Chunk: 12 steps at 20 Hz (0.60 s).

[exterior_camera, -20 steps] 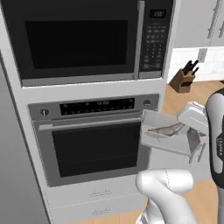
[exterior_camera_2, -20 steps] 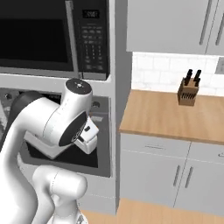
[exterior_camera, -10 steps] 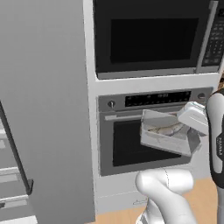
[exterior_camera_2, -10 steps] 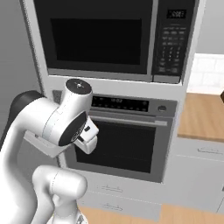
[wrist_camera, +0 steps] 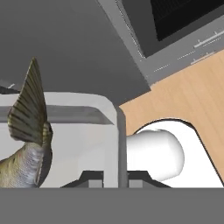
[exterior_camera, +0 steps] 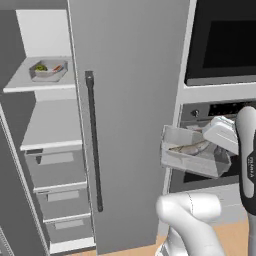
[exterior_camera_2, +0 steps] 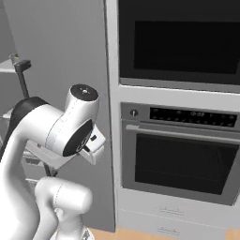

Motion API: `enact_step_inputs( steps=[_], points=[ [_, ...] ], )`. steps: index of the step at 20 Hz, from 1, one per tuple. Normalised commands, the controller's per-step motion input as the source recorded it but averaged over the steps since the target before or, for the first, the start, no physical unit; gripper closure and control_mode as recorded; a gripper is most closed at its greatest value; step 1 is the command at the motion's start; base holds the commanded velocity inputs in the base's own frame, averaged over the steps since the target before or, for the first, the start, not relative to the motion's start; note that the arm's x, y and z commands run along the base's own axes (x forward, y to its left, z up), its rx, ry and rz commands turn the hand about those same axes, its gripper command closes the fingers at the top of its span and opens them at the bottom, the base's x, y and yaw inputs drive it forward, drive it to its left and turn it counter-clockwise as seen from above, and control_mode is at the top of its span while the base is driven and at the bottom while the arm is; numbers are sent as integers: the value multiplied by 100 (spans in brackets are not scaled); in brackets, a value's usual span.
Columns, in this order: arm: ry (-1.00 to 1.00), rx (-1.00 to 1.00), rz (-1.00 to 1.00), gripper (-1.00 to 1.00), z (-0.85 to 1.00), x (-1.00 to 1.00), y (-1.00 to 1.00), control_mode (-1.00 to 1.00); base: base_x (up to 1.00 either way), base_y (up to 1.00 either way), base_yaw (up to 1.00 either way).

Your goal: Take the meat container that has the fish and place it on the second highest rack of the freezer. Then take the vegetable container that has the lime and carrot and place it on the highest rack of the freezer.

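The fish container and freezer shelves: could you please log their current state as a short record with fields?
held item: meat container with the fish, carried in front of the oven
gripper: jaws closed on the container's wall
freezer: open at left
highest rack: holds vegetable container
second highest rack: nothing on it yet
drawers: shut
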Motion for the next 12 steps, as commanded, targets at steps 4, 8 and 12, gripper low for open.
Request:
enact_step_inputs(
  steps=[4, 8, 12],
  points=[
    [0, 0, 0, 100, 0, 0, 0, 100, 0, 100, 0],
    [0, 0, 0, 100, 0, 0, 0, 100, 2, 100, 0],
    [0, 0, 0, 100, 0, 0, 0, 100, 21, 100, 0]
  ],
)
